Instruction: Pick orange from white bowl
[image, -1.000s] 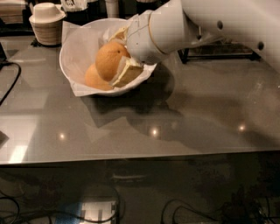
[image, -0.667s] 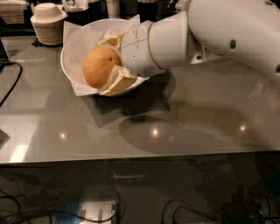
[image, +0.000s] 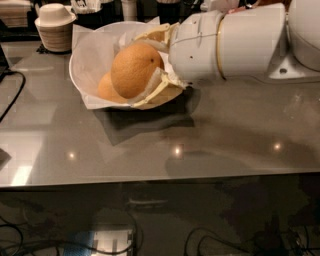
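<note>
The orange (image: 134, 69) is round with dimpled skin and a small dark stem dot. It sits between the cream fingers (image: 152, 92) of my gripper (image: 145, 65), which is shut on it and holds it just above the white bowl (image: 80, 82). The bowl is wide, lined with crumpled white paper, and stands at the back left of the grey table. A paler yellow-orange fruit (image: 107, 89) lies in the bowl below and left of the held orange. My white arm reaches in from the right.
Small ribbed beige stacked bowls (image: 54, 27) stand at the far left behind the white bowl. Dark containers line the table's back edge. A black cable (image: 12, 95) curves over the left side. The grey tabletop (image: 200, 145) stretches to the front.
The gripper with the orange has risen and shifted right inside the bowl; the arm now lies more level. A second, paler fruit shows beneath it.
</note>
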